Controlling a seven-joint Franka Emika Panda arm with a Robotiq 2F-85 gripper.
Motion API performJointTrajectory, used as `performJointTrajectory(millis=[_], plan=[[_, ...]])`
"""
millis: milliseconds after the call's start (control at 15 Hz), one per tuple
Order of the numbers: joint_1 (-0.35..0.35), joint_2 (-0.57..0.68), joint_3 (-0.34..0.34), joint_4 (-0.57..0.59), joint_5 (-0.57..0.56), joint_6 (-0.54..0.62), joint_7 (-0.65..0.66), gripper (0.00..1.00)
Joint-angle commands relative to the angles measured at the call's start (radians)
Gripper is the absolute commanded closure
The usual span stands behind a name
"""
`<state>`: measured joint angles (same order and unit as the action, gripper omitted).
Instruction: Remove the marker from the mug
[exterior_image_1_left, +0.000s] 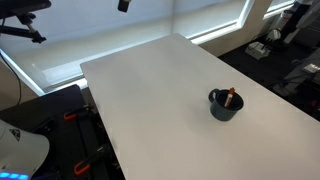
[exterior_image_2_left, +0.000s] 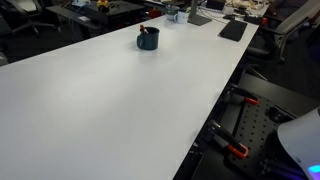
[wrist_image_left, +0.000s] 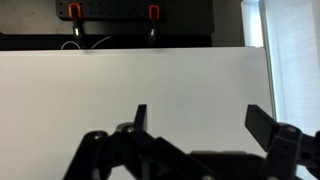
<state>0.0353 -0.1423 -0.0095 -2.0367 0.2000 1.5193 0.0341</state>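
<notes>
The dark blue-black mug (exterior_image_1_left: 225, 105) stands on the white table, with its handle to one side. The orange-red marker (exterior_image_1_left: 231, 96) leans inside it, its top poking above the rim. Both also show far off in an exterior view: the mug (exterior_image_2_left: 148, 40) and the marker (exterior_image_2_left: 144, 30). My gripper (wrist_image_left: 200, 118) is open and empty in the wrist view, fingers spread wide above bare table. Neither mug nor marker shows in the wrist view. A dark piece of the gripper (exterior_image_1_left: 124, 5) shows at the top edge of an exterior view, high above the table and far from the mug.
The white table (exterior_image_1_left: 150, 90) is long and wide. Clamps (wrist_image_left: 73, 12) sit on a black base beyond its edge. Office chairs, desks and clutter (exterior_image_2_left: 190, 12) stand behind the far end. Bright window blinds (exterior_image_1_left: 100, 25) run along one side.
</notes>
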Motion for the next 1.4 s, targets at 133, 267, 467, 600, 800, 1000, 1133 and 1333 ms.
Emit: performJointTrajectory(millis=[133,267,467,600,800,1000,1133,1333], plan=[[-0.009,-0.002,0.008,0.008,0.001,-0.003,0.005,0.0],[-0.013,0.031,0.007,0.026,0.0,0.007,0.026,0.0],[-0.027,0.1,-0.001,0.061,-0.004,0.029,0.054,0.0],[-0.039,0.157,-0.007,0.092,-0.005,0.054,0.074,0.0],[-0.055,0.249,-0.02,0.169,-0.004,0.099,0.126,0.0],[-0.068,0.289,-0.031,0.227,0.014,0.106,0.16,0.0],[-0.068,0.28,-0.029,0.191,0.001,0.118,0.125,0.0],[-0.068,0.284,-0.029,0.188,0.001,0.118,0.124,0.0]])
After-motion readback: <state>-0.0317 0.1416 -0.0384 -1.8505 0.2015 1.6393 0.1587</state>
